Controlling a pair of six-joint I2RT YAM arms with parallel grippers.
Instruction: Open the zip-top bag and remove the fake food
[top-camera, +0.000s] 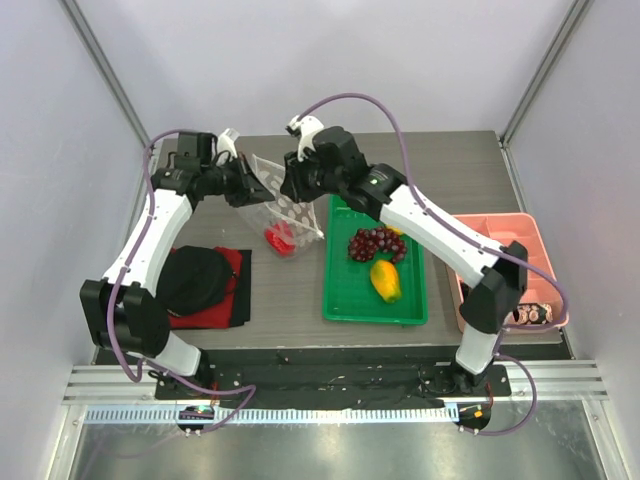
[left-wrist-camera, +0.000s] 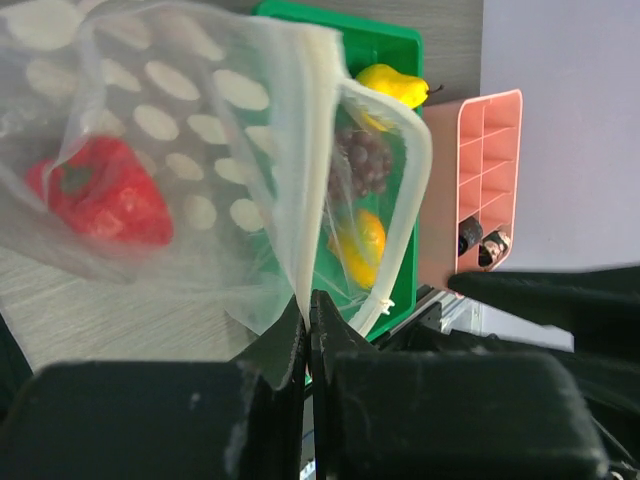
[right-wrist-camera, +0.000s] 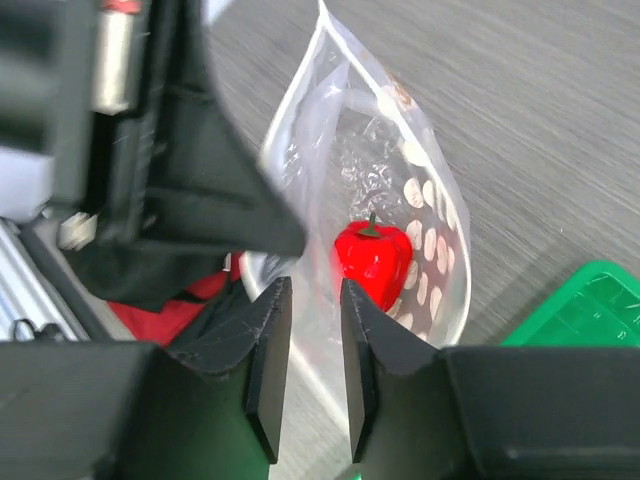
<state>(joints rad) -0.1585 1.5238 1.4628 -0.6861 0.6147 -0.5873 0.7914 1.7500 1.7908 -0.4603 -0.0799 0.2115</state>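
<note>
Cloth (top-camera: 236, 268), red, far left on the table (top-camera: 285, 295), out of play. Left tool (left-wrist-camera: 308, 302) clenched on one lip of the zip-top bag (top-camera: 288, 212), hanging it upright so the mouth gapes toward the other arm. Glossy red piece (right-wrist-camera: 372, 256) sits low inside, the last one to pull, I'd say. Right tool (right-wrist-camera: 315, 300) over the mouth, jaws narrowed to a slit; can't tell if film is caught between. Grape cluster (top-camera: 377, 243) and yellow piece (top-camera: 385, 280) lie on the green tray (top-camera: 345, 300).
</note>
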